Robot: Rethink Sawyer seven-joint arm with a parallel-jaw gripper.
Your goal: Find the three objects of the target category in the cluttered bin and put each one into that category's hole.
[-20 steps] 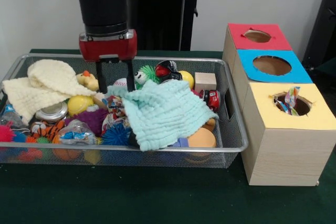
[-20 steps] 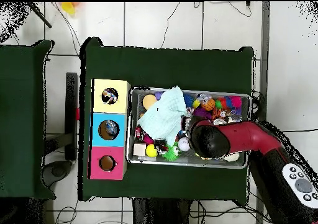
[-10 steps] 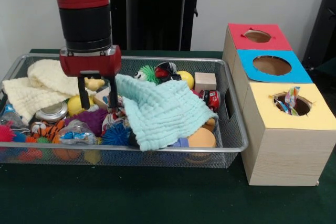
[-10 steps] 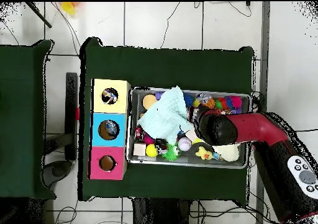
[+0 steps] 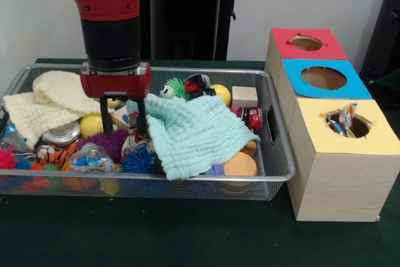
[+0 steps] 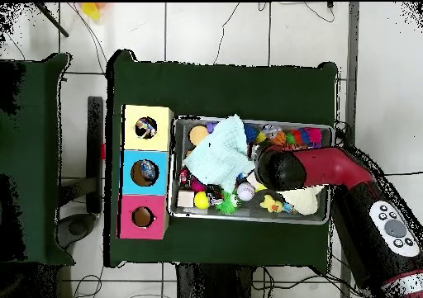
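Fingers (image 5: 106, 123) spread apart, down among clutter in wire bin (image 5: 278, 154), nothing clearly held; tips beside edge of mint cloth (image 5: 190, 132), above purple spiky toy (image 5: 111, 142).
Gripper (image 5: 123, 124) empty, so search stage, no carry.
Yellow box hole (image 5: 347, 123) already has colourful wrapper-like item inside; seems at least one deposit done, count unclear.
Blue hole (image 5: 324, 77), red hole (image 5: 306, 43): contents not clear.
Remaining targets probably in bin, some maybe under cloth.

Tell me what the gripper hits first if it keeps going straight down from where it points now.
Most likely the purple fuzzy toy directly beneath the gripper, beside the mint cloth; depth is hard to judge, so the patterned toy might touch first.
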